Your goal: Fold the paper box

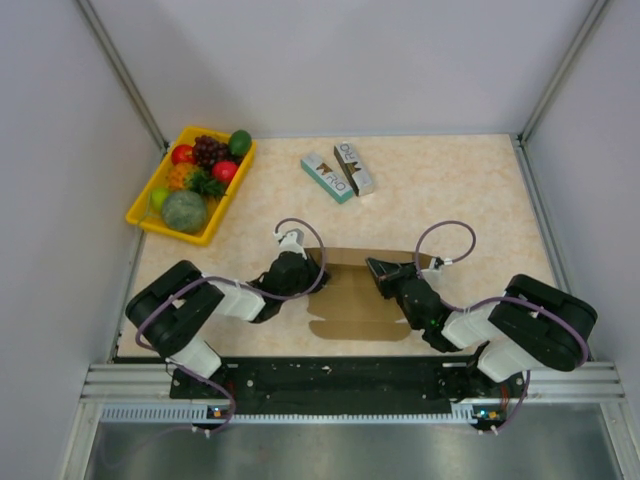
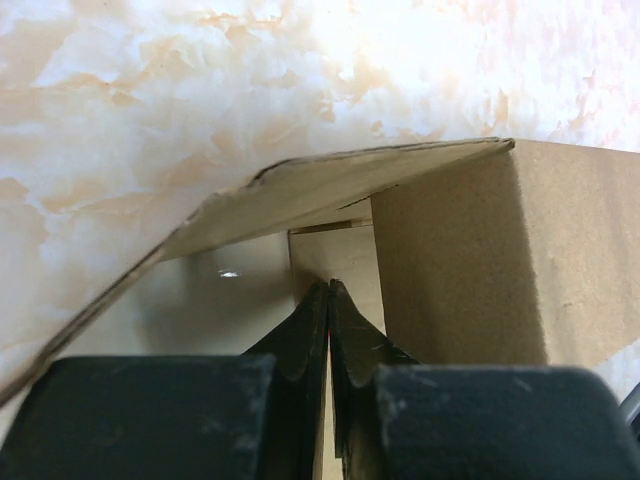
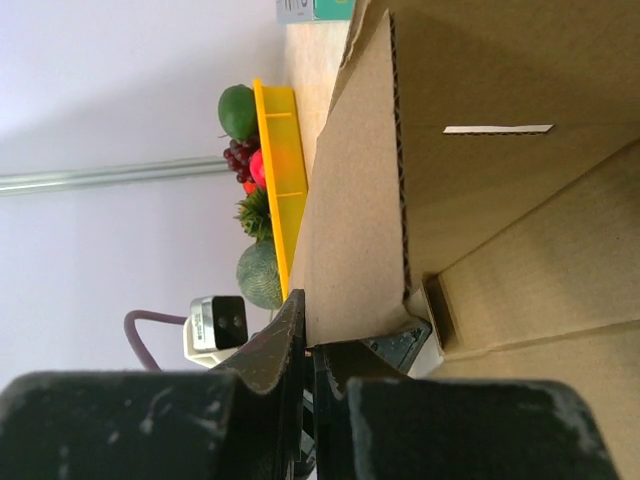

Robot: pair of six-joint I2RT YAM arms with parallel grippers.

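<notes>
Near the front edge of the bench [image 1: 470, 190], the paper box [image 1: 350, 300] is plain brown corrugated cardboard, partly folded, side panels standing up. The left claw [image 1: 312, 262] is shut and empty inside it, and the right claw [image 1: 378, 268] is clamped on the opposite panel edge.

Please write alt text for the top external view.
A partly folded brown paper box is gripped from one side, the left gripper shut and empty at its left side, the right gripper on its right. A yellow fruit tray and two small printed boxes lie farther back on the table.
</notes>
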